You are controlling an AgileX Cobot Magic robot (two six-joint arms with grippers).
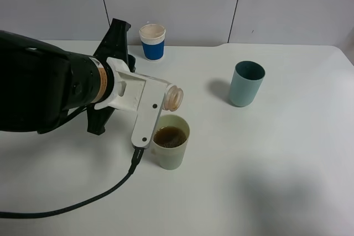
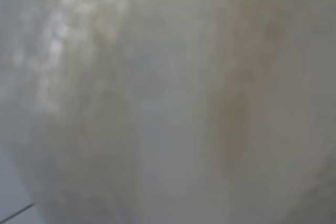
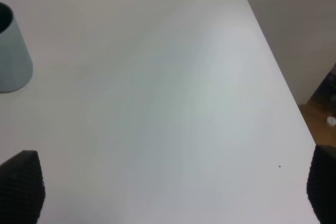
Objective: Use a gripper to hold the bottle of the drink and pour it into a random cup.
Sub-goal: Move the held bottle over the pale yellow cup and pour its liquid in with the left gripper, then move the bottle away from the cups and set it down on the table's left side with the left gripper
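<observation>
The left end effector, clamped on the tipped bottle of the drink, holds its open neck just above the yellow-green cup of brown liquid on the bench, while the right end effector gapes wide, empty.

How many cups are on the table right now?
3: a yellow-green cup under the tilted bottle, a teal tumbler on the right, a blue-sleeved paper cup at the back.
</observation>
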